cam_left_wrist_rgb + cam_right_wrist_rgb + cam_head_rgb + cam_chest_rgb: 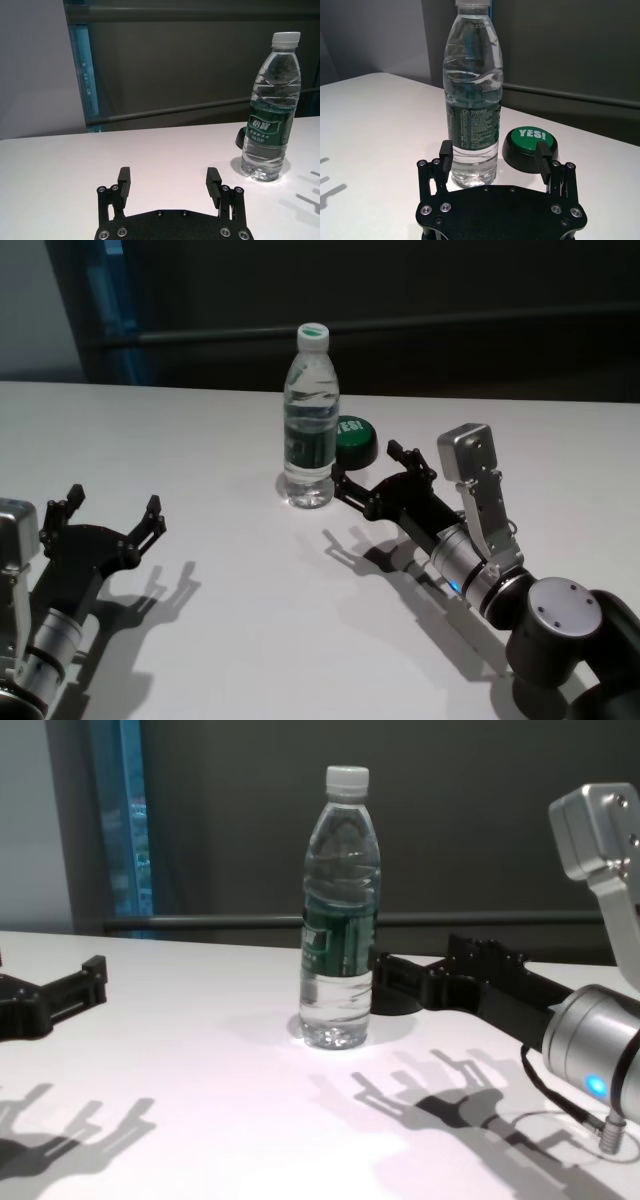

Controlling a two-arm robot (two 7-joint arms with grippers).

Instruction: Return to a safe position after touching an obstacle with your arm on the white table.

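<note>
The tall clear water bottle (310, 420) with a white cap and dark green label stands upright on the white table (250, 630). My right gripper (368, 468) is open and empty, low over the table just right of the bottle. In the right wrist view the bottle (472, 100) stands at the open gripper (494, 150), close against one fingertip (445, 149); I cannot tell if they touch. My left gripper (113, 502) is open and empty at the near left, well away from the bottle (272, 110).
A low black round button (352, 436) with a green "YES!" top sits just behind and right of the bottle, near my right gripper's far finger. A dark wall and rail run beyond the table's far edge.
</note>
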